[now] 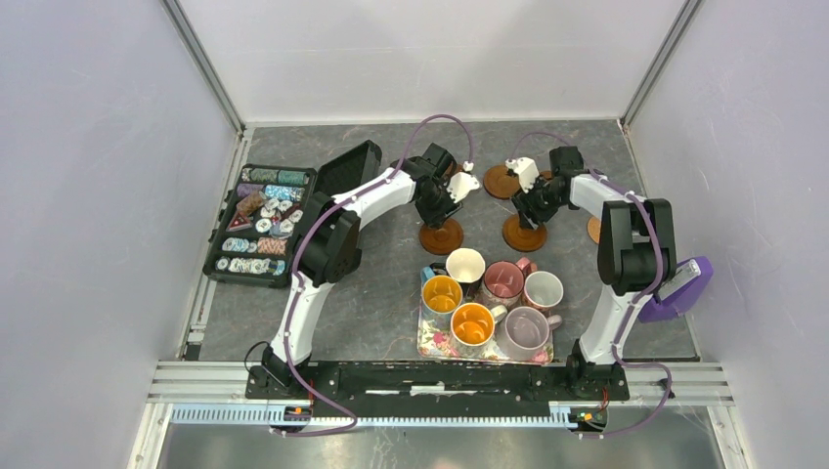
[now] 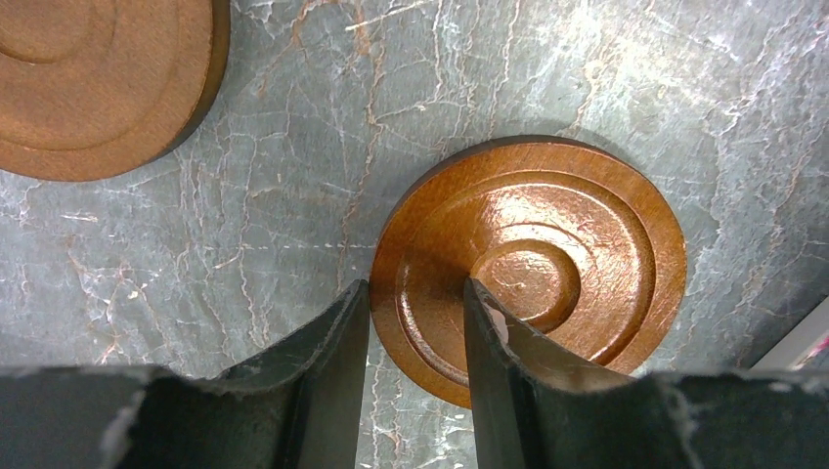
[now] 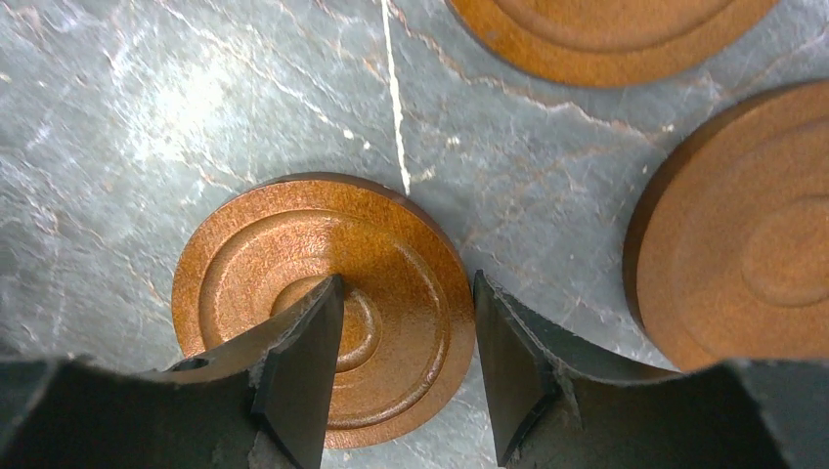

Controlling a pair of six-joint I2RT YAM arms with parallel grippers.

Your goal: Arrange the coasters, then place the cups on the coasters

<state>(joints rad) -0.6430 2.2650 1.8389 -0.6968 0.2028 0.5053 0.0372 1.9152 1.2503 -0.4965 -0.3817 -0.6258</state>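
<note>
Nearest the arm bases, all six cups [image 1: 494, 298] sit bunched on the floral tray [image 1: 430, 347], none on a coaster. By my read this is the arranging step, and the cups come later.

Out onto the tabletop [image 1: 381, 293] now. The left fingers [image 2: 342, 357] point down astride the near rim of the left coaster [image 2: 547, 254]. One finger is just outside the edge, the other over the ringed face. They stand parted, but I cannot tell whether they pinch that rim or merely bracket it. The disc lies flat on the marbled surface, dark brown and glossy, with concentric grooves round a sunken centre.

The right fingers [image 3: 308, 342] do much the same on the right coaster [image 3: 391, 283]. One finger is over the middle rings, the other right at the outer edge. Here too I cannot tell if there is a grip. The two discs lie side by side in a row, apart from each other.

Farther back, another brown coaster [image 1: 503, 181] waits beyond the fingers. A paler tan coaster [image 1: 593, 231] peeps out beside the right arm.

The next move, I'd judge, calls for settling these two and leaving gaps wide enough for a handled cup. Then come the far discs, and they are thin and flat, so they offer little to grab.
</note>
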